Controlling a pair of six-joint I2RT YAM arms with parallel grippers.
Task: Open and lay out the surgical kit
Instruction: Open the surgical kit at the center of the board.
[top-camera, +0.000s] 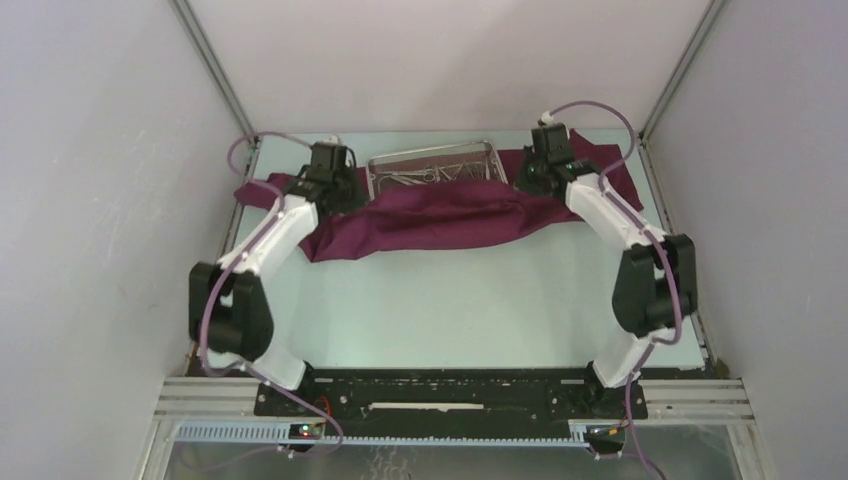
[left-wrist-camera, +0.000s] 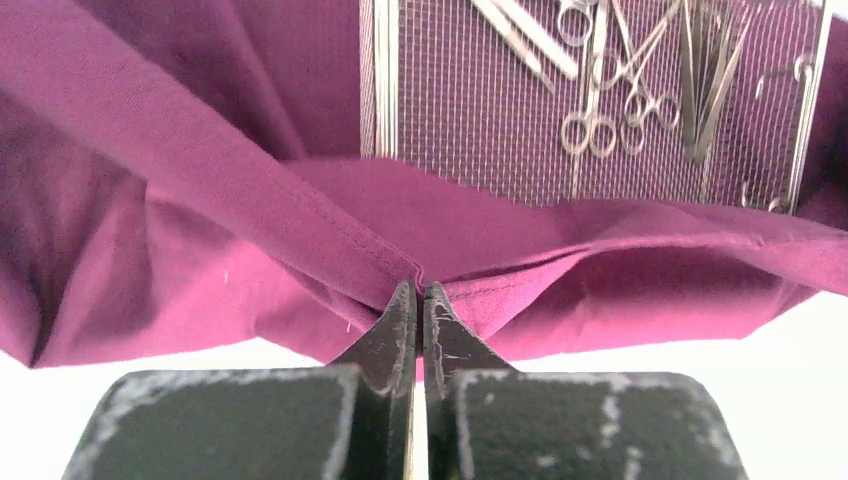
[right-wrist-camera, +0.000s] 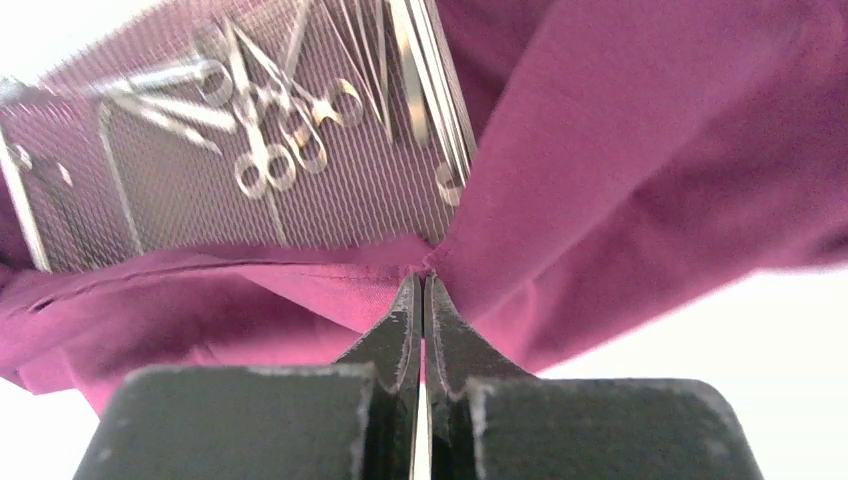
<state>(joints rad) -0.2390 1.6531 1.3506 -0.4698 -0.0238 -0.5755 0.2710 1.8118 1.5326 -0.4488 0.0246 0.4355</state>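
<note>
The maroon cloth wrap (top-camera: 440, 220) lies bunched across the far half of the table, its near flap held up by both my grippers, still over the near part of the wire-mesh tray (top-camera: 430, 157). Steel scissors (left-wrist-camera: 590, 130) and forceps (left-wrist-camera: 650, 100) lie in the tray (left-wrist-camera: 480, 110), uncovered. My left gripper (top-camera: 335, 190) is at the tray's left end, shut on a hemmed edge of the cloth (left-wrist-camera: 200, 230), as the left wrist view shows at the gripper's tips (left-wrist-camera: 420, 290). My right gripper (top-camera: 530, 178) is at the tray's right end; its tips (right-wrist-camera: 422, 280) are shut on a cloth fold (right-wrist-camera: 620, 180) beside the tray (right-wrist-camera: 150, 210).
White enclosure walls with metal corner posts (top-camera: 210, 60) close in the table on three sides. The pale table top (top-camera: 450, 310) stretches between the cloth and the arm bases. Purple cables (top-camera: 590, 110) loop above both wrists.
</note>
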